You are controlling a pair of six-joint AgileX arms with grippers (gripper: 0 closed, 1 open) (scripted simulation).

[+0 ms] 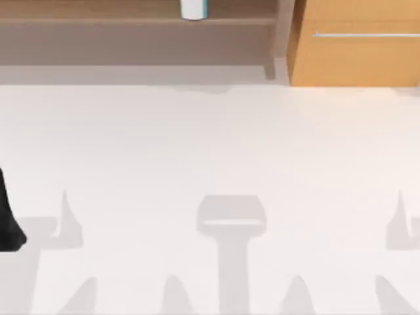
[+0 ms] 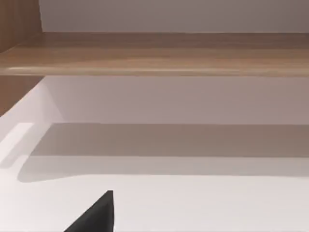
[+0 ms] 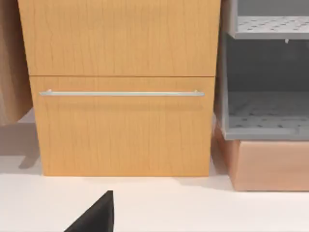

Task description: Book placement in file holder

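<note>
Book (image 1: 194,9) upright on back shelf (image 1: 131,21), white table (image 1: 210,144) open, left end effector (image 1: 10,223) at left edge, grip state untellable.

My left arm (image 1: 9,216) sits low at the table's left edge, parked.

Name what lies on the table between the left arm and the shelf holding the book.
Nothing: in the top view, bare white table separates the left arm from the shelf holding the book.

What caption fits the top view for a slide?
Book upright on the wooden shelf, drawer cabinet at right, white table below.
</note>
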